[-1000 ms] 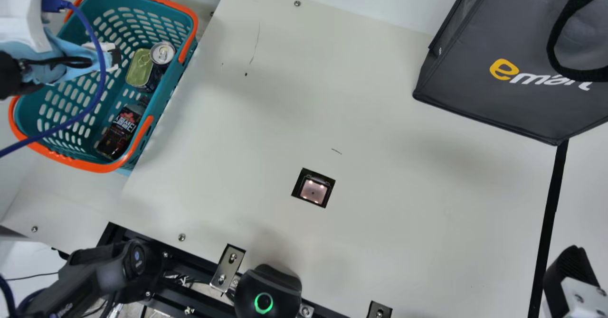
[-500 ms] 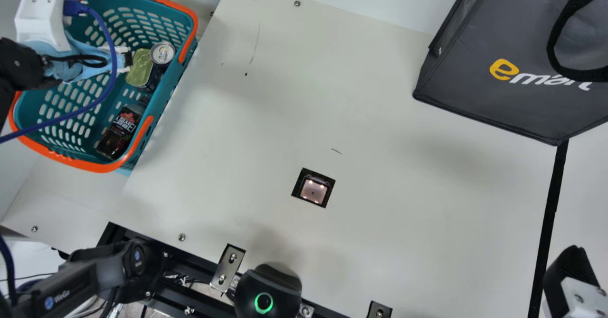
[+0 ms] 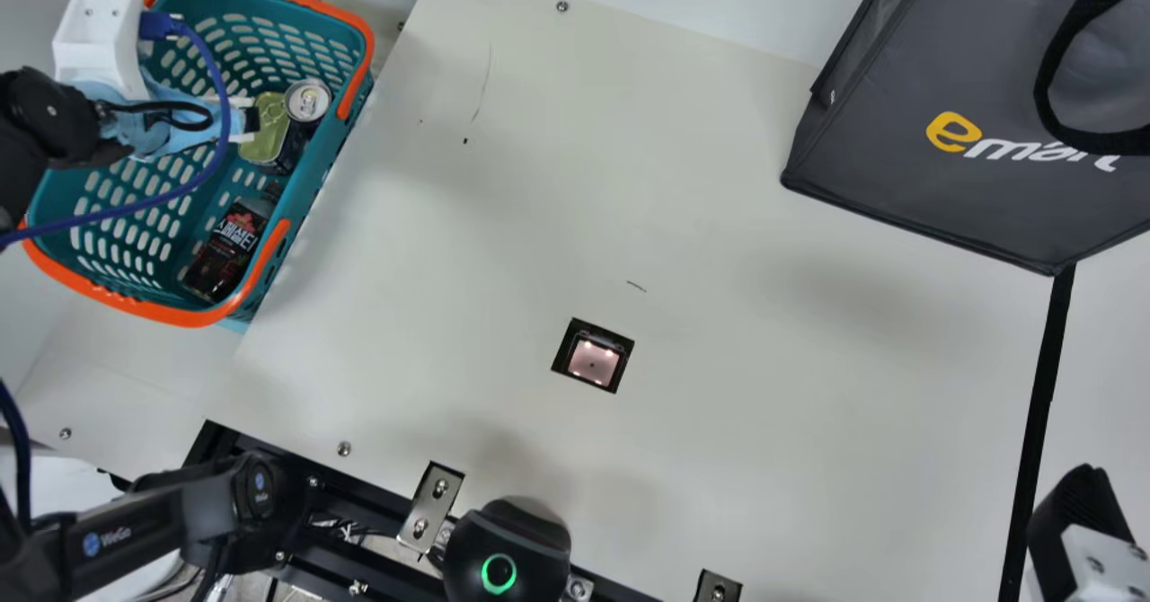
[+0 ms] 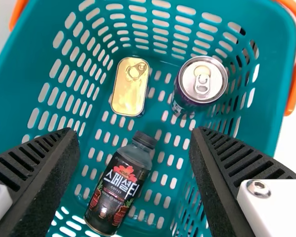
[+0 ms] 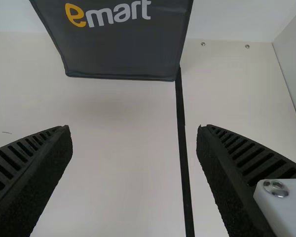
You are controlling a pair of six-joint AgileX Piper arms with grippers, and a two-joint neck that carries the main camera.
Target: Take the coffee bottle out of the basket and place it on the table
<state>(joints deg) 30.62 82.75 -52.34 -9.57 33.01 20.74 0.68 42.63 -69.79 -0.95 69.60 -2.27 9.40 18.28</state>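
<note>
My left gripper (image 3: 249, 120) is over the teal basket (image 3: 148, 301), above the cans' end; in the left wrist view the same gripper (image 4: 133, 148) is open, nothing between its fingers. The dark coffee bottle (image 3: 229, 244) lies on the basket floor beside the orange-rimmed wall; the left wrist view shows the bottle (image 4: 119, 185) lying slanted, black cap towards the cans. At the main view's lower right corner is my right gripper (image 3: 1083, 530). It too is open and holds nothing in the right wrist view, where the gripper (image 5: 134, 136) is above the table (image 5: 113, 173).
A gold flat tin (image 4: 130, 87) and a dark round can (image 4: 203, 80) share the basket with the bottle. A dark grey bag (image 3: 970, 162) stands at the right rear of the table. A small black-framed scanner window (image 3: 593, 357) is set into the tabletop.
My left arm has moved to the right in the main view, carrying its open gripper farther over the basket towards the cans. The right gripper and the basket's contents have kept their places.
</note>
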